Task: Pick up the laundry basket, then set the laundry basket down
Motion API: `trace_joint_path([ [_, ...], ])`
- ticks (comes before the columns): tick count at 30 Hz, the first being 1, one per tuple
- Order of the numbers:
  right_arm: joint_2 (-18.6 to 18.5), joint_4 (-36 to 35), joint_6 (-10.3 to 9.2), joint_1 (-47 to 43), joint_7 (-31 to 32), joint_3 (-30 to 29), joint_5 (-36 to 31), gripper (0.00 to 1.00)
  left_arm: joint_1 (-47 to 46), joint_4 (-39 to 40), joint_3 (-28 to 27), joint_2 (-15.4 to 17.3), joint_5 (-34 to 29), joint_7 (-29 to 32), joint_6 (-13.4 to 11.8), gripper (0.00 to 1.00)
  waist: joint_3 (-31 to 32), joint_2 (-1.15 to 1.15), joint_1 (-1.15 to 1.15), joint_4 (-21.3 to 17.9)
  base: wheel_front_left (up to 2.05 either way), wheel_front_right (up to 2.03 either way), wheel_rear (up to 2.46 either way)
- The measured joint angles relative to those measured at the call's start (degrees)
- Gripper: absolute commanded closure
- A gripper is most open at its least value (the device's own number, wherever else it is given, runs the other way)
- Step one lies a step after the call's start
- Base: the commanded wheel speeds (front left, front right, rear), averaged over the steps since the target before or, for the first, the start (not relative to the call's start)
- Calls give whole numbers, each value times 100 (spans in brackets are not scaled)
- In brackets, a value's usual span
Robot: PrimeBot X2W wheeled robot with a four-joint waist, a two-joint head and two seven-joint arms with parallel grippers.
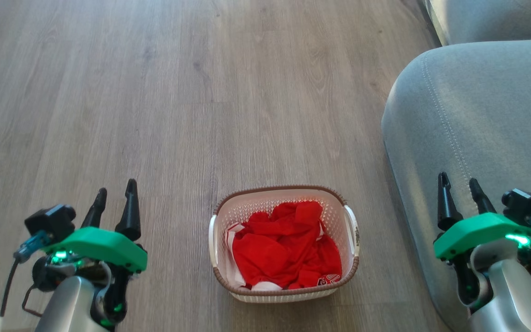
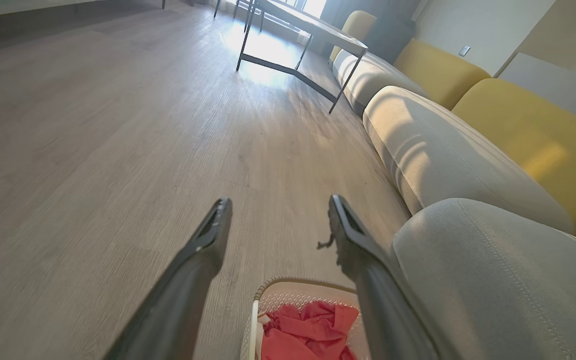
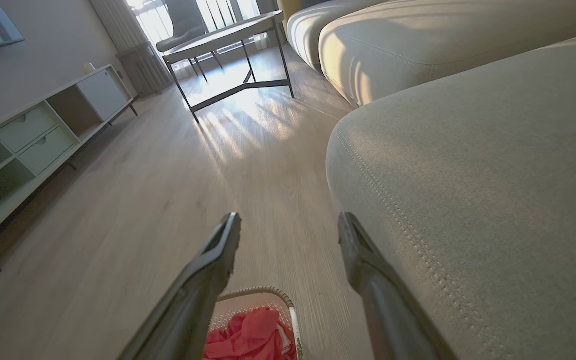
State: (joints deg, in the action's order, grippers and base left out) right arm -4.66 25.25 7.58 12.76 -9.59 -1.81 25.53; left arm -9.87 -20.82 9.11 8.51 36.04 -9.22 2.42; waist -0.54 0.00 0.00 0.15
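Left gripper (image 1: 116,186) and right gripper (image 1: 457,178), nearest the head camera, are raised at the lower corners. Each has its two dark fingers parted by a moderate gap, and neither holds anything. Green mounts (image 1: 97,246) carry both pairs of fingers, and a green light is lit on each wrist.

Laundry basket (image 1: 251,210): white perforated plastic with a brown braided rim (image 1: 284,188) and white side handles (image 1: 352,230). It stands upright on the floor between the two grippers, touching neither. Crumpled red-and-white clothing (image 1: 284,249) fills it. A white print (image 1: 330,279) on the red cloth at the robot's near right corner is too small to read.

Wood-grain floor (image 1: 155,92): grey-brown planks on every side of the basket.

Grey sofa (image 1: 468,115): its seat cushion, with stitched seams, lies to the robot's right, near the basket but apart from it. The right gripper shows against this cushion.

Left wrist view: the left gripper (image 2: 279,200) is spread over bare floor, with the basket (image 2: 288,285) below and between its fingers. Yellow back cushions (image 2: 438,70) run along the sofa. A table (image 2: 308,25) on thin dark legs stands farther off.

Right wrist view: the right gripper (image 3: 289,216) is likewise spread, with the basket (image 3: 255,291) at the bottom edge. A low cabinet (image 3: 43,135) with drawers lines the left wall.
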Motion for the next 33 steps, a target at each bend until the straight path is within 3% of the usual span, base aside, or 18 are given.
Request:
trace_joint_path([
  [27, -293, 390, 0, 459, -461, 720, -1152, 0, -253, -122, 501, 174, -1422, -357, -196, 0, -2, 0, 0, 6, 0, 0, 0],
  [33, -297, 482, 0, 463, -472, 758, -1136, 0, -320, -179, 504, 188, -1449, -394, -197, 0, 6, 0, 0, 15, 0, 0, 0],
])
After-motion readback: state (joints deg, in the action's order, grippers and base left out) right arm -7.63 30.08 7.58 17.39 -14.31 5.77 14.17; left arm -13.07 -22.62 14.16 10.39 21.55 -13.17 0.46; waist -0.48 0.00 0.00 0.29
